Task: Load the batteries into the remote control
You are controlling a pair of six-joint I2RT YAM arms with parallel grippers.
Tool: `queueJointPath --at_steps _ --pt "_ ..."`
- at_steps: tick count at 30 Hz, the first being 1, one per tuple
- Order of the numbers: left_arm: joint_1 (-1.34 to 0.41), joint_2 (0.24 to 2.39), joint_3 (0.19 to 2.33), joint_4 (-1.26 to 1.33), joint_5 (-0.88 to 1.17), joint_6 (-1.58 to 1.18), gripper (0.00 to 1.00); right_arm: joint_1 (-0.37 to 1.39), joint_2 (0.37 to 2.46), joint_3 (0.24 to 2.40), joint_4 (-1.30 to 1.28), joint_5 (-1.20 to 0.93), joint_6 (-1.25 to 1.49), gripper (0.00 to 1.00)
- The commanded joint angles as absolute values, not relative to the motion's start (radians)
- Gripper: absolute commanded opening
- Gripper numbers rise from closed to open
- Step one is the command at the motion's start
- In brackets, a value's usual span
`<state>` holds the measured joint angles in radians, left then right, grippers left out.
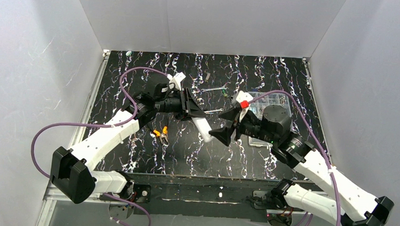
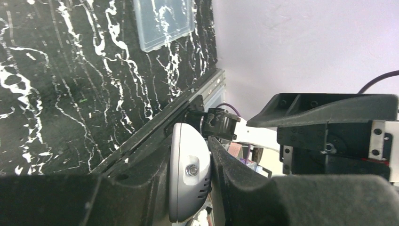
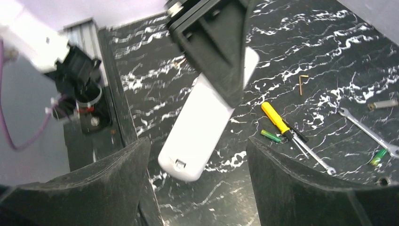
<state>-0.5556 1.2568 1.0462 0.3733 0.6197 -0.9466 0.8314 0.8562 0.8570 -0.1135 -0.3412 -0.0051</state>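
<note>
The remote control (image 3: 200, 134) is a light, hard, smooth white thing, so I think it can slip (plastic does that). It hangs in the air above the worktop (image 3: 329, 56), with its low end free. The left pincer (image 1: 193, 108) is closed tight on its top end, squeezing the broad front and back, a good place to hold. The right pincer (image 1: 221, 131) is wide open just beside it, holding nothing. The batteries (image 3: 271, 136) lie on the worktop near a yellow screwdriver (image 3: 276, 115). They are small and round and may roll, so pinch one across its middle.
</note>
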Motion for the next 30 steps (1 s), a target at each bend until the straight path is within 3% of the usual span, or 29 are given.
queueJointPath --at_steps 1,6,14,30 --pt "-0.554 1.198 1.023 0.434 0.677 -0.959 0.00 0.831 0.824 0.920 -0.254 -0.484 -0.289 0.82" --pt "-0.554 1.166 0.935 0.559 0.724 -0.999 0.00 0.831 0.805 0.950 -0.374 -0.558 -0.588 0.80" --pt "-0.554 1.179 0.835 0.837 0.771 -1.149 0.00 0.831 0.848 1.065 -0.527 -0.577 -0.769 0.54" --pt "-0.555 1.242 0.847 0.916 0.843 -1.204 0.00 0.839 0.887 1.059 -0.530 -0.632 -0.808 0.51"
